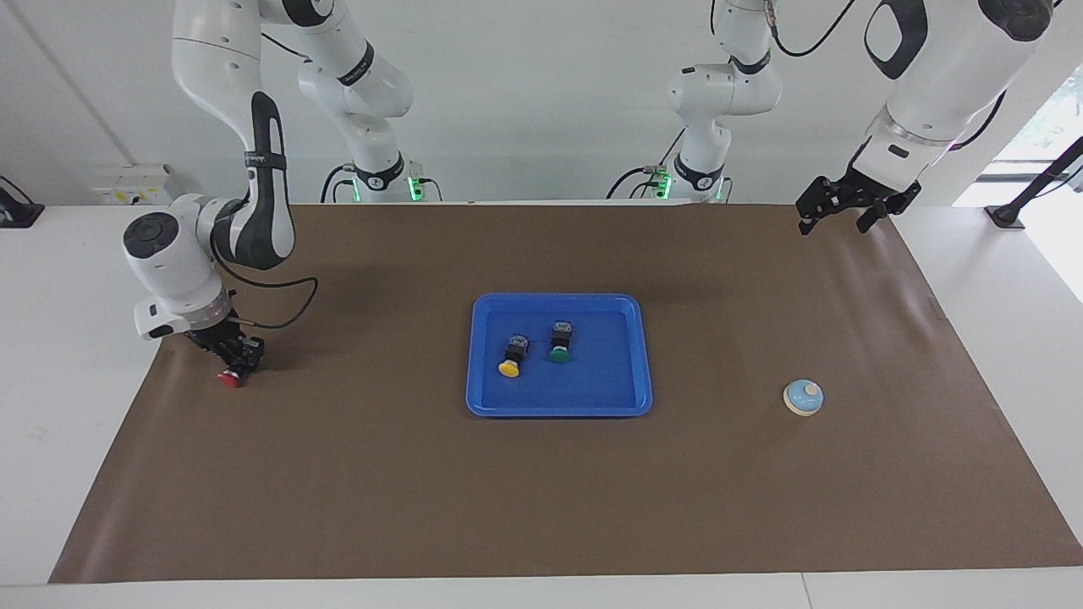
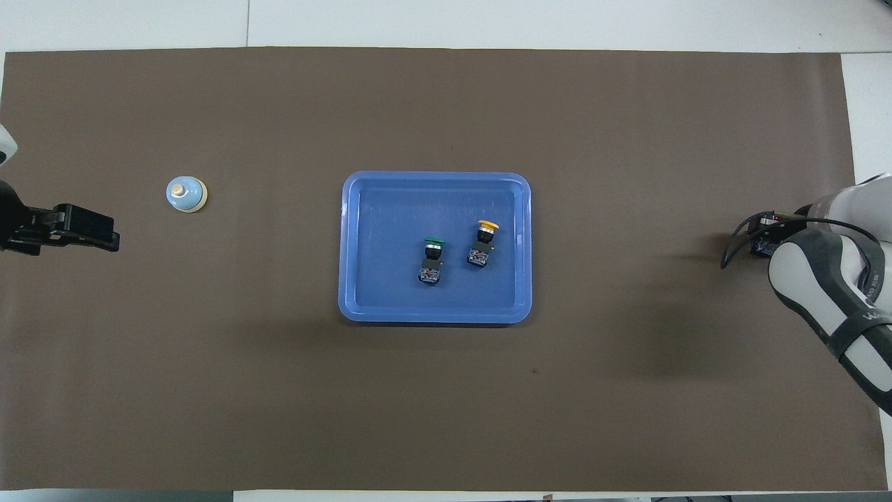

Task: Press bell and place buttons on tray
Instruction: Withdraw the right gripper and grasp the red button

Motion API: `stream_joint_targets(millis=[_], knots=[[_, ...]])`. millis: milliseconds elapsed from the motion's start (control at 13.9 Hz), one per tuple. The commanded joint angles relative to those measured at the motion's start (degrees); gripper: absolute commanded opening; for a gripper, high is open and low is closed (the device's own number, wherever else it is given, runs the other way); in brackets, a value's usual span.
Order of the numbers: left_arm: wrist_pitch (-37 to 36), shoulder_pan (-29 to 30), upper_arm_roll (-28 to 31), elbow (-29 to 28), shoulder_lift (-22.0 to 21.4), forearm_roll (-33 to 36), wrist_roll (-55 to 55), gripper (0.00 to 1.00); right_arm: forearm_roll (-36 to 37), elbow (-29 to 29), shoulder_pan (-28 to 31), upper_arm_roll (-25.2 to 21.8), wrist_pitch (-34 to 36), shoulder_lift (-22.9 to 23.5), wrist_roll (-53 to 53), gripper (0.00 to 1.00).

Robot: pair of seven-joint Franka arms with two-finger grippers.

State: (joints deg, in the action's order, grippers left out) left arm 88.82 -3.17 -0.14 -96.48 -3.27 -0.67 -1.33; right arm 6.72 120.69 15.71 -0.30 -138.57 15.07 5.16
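Note:
The blue tray point(image 1: 558, 410) lies at the middle of the brown mat and also shows in the overhead view point(image 2: 432, 317). The yellow button point(image 1: 510, 365) point(image 2: 487, 226) and the green button point(image 1: 559, 351) point(image 2: 433, 244) lie in it on their sides. My right gripper point(image 1: 237, 362) is down at the mat toward the right arm's end, closing on the red button point(image 1: 229, 379), whose red cap pokes out below the fingers. In the overhead view the arm hides most of this. The bell point(image 1: 803, 397) point(image 2: 186, 193) stands toward the left arm's end. My left gripper point(image 1: 833, 225) point(image 2: 97, 233) waits raised, open and empty.
The brown mat point(image 1: 541, 507) covers most of the white table. The right arm's elbow point(image 2: 836, 293) hangs over the mat's edge at its end. Nothing else lies on the mat.

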Motion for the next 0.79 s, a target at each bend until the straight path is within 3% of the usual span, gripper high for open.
stream_joint_targets(millis=[0, 287, 718], knots=[[-0.05, 0.35, -0.04, -1.08, -1.39, -0.48, -0.07, 1.0, 0.84, 1.92, 0.82, 1.09, -0.91, -1.54, 0.2, 0.0], [-0.05, 0.35, -0.04, -1.08, -1.39, -0.48, -0.07, 1.0, 0.84, -0.7, -0.41, 1.79, 2.06, -1.54, 0.29, 0.0], [-0.05, 0.35, -0.04, -1.08, -1.39, -0.48, -0.07, 1.0, -0.21, -16.95, -14.89, 1.79, 21.74, -0.22, 15.81, 0.0]])
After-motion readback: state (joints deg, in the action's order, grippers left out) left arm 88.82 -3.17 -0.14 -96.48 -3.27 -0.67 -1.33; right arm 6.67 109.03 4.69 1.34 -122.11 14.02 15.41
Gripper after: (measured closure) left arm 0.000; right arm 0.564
